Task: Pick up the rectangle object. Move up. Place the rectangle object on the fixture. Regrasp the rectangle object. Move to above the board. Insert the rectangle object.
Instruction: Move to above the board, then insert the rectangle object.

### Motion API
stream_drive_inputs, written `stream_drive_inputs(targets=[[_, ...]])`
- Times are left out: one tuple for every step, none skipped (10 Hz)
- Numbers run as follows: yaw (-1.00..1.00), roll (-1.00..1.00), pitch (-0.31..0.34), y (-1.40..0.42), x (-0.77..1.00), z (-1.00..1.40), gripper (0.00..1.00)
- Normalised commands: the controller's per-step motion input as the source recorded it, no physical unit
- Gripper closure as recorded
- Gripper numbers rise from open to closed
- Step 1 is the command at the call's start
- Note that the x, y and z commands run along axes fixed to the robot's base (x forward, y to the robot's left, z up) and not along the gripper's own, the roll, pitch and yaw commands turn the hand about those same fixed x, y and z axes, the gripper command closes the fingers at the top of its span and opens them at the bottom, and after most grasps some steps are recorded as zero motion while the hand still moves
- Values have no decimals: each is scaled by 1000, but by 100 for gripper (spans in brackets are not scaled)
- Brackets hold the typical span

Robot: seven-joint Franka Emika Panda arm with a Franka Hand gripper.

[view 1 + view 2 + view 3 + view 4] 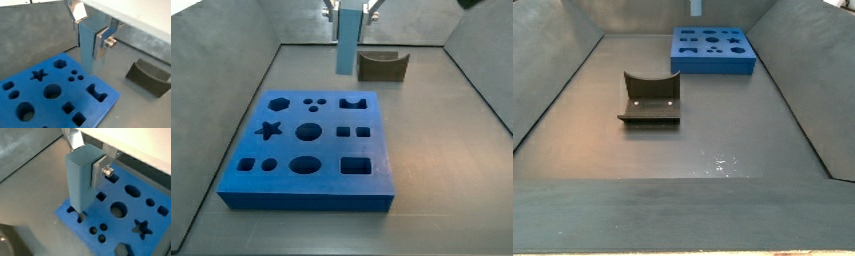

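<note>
The rectangle object hangs upright, pinched at its upper end by the gripper, one silver finger pressed flat against its side. Its lower end hovers above the board, near the edge facing the fixture.

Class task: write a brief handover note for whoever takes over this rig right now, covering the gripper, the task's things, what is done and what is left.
Gripper: shut on the pale light-blue rectangular block, held upright in the air.
Bright-blue board with shaped holes: on the floor, holes empty.
Dark olive-brown notched fixture: empty.
Done: block grasped and lifted.
Left: align over the matching hole, insert.
</note>
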Motion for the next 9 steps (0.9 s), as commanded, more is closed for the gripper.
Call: stream_drive_inputs(targets=[[-15,-1000,-11,36,-46,11,100],[-10,-966,-21,36,-43,11,100],[-11,-755,-38,37,-44,10,100],[-10,-495,-49,32,-50,13,100],[-4,-341,-53,28,-48,13,100],[0,0,0,0,-17,0,100],[-466,54,-277,31,-466,0,100],[-920,-9,-134,0,-120,0,100],[-1000,0,-54,0,-11,-3,100]])
